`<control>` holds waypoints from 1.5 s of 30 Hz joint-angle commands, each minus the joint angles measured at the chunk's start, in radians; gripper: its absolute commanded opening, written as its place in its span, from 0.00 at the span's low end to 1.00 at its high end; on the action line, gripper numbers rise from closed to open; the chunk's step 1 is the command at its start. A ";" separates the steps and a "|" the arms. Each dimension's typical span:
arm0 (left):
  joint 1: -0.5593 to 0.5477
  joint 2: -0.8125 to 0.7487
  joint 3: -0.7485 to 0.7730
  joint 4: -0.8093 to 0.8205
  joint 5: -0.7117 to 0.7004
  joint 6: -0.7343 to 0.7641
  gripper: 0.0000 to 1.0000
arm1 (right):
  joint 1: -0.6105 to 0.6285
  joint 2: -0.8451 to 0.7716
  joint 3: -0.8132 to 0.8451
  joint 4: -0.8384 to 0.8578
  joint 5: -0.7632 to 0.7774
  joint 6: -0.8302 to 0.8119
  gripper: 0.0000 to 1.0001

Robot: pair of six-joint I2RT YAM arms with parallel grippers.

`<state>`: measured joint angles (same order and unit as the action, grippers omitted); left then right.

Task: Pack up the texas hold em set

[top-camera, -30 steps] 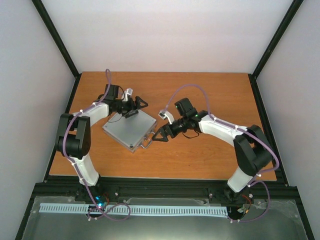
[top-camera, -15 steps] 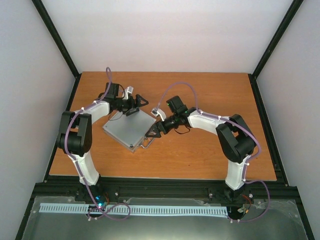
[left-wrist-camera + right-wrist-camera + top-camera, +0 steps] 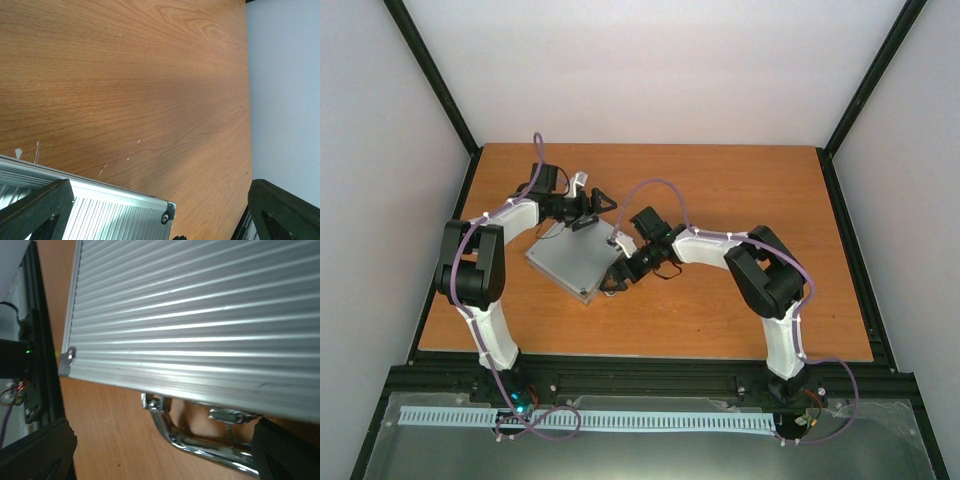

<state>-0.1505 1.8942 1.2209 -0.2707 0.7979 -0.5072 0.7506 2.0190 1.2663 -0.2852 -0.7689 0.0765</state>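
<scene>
Across the orange-brown wooden tabletop (image 3: 750, 190), boxed by white walls (image 3: 650, 70) and black frame posts (image 3: 868, 85), the closed silver ribbed aluminium briefcase (image 3: 575, 258) lies flat toward 9 o'clock of centre. The left gripper (image 3: 600, 213) hangs over its 12 o'clock corner, fingers spread. The right gripper (image 3: 612, 280) sits at its 4 o'clock edge, fingers wide apart either side of the chrome handle (image 3: 200, 447).
</scene>
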 commanded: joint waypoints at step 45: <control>0.035 0.179 -0.133 -0.152 -0.174 0.069 1.00 | -0.177 0.574 0.484 -1.224 -0.926 -1.125 0.86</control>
<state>-0.1280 1.9194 1.1889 -0.1322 0.8005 -0.4519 0.5541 2.4516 1.8072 -1.0821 -1.3361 -0.8017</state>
